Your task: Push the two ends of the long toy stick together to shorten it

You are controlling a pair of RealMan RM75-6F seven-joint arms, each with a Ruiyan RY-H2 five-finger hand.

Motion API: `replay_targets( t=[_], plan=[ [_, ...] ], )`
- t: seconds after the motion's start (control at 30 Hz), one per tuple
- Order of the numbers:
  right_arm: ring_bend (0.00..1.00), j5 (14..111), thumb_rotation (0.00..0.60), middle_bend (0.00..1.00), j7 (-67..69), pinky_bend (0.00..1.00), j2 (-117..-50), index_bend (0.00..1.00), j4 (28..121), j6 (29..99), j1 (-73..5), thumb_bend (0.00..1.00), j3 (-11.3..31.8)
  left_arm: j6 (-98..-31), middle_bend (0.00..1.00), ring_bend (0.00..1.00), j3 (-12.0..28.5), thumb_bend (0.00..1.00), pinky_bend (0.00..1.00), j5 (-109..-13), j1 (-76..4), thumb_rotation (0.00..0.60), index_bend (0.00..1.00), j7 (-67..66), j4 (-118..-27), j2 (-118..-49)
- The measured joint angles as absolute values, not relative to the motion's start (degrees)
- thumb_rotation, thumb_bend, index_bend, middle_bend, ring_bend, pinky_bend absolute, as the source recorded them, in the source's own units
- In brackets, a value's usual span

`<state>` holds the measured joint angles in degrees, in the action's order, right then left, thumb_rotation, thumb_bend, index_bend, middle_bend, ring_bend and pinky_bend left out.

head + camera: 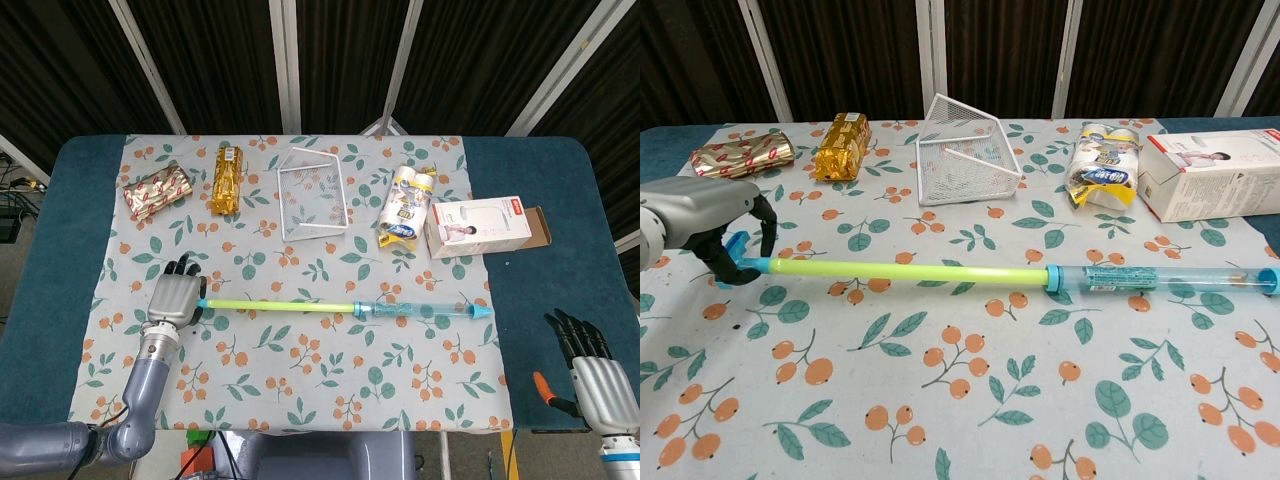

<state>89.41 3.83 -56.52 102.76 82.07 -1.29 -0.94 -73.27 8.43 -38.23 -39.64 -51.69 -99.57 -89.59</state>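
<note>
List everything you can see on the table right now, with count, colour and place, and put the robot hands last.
Toy stick: 1, yellow-green rod in a clear blue tube, lying across the cloth's middle.
Red-gold wrapped package: 1, far left.
Gold wrapped package: 1, right of the red one.
Wire basket: 1, white, far centre.
Pack of rolls: 1, white, yellow and blue, right of the basket.
Carton: 1, white with a red edge, far right.
Tablecloth: 1, white with an orange-fruit and leaf print.
Left robot hand: 1, grey, curled around the stick's left end.
Right robot hand: 1, grey and black, off the table's near right corner, holding nothing.
</note>
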Motion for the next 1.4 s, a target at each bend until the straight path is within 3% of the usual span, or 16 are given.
replay_targets(
  t=[0.3,0.53,0.77,0.9,1.07,1.4],
  plan=[
    [0.0,83.8,0.6,0.0,-2.8,0.0,-56.0,0.0,110.2,73.4,-7.6,0.4,2.4,-76.1,0.2,0.02,7.5,0.49,0.13,-39.7,-39.3,0.6,0.58,-52.9,-107.2,-86.6],
    [0.0,70.7,0.6,0.0,-12.6,0.0,-58.4,0.0,111.4,65.2,-14.8,0.4,6.1,-77.2,0.2,0.02,6.1,0.49,0.13,-41.0,-39.3,0.6,0.58,-54.0,-110.2,-85.2],
    [0.0,58.4,0.6,0.0,-21.1,0.0,-62.4,0.0,108.6,61.7,-20.6,0.4,8.7,-76.6,0.2,0.02,5.7,0.49,0.13,-41.4,-39.3,0.6,0.58,-53.3,-111.0,-83.7],
    [0.0,52.7,0.6,0.0,-25.5,0.0,-64.5,0.01,106.0,60.3,-23.1,0.4,8.8,-76.1,0.2,0.02,5.6,0.49,0.13,-41.0,-39.4,0.6,0.58,-52.7,-110.9,-83.3],
    [0.0,47.0,0.6,0.0,-29.6,0.0,-67.2,0.19,102.9,59.1,-25.5,0.4,7.8,-75.8,0.2,0.02,5.8,0.49,0.13,-40.7,-39.5,0.6,0.58,-51.9,-110.6,-83.2],
    [0.0,43.3,0.6,0.0,-30.7,0.0,-71.0,0.21,98.6,59.7,-27.0,0.4,6.4,-75.9,0.2,0.02,5.2,0.49,0.13,-41.0,-39.6,0.6,0.58,-51.7,-111.0,-82.5]
  ],
)
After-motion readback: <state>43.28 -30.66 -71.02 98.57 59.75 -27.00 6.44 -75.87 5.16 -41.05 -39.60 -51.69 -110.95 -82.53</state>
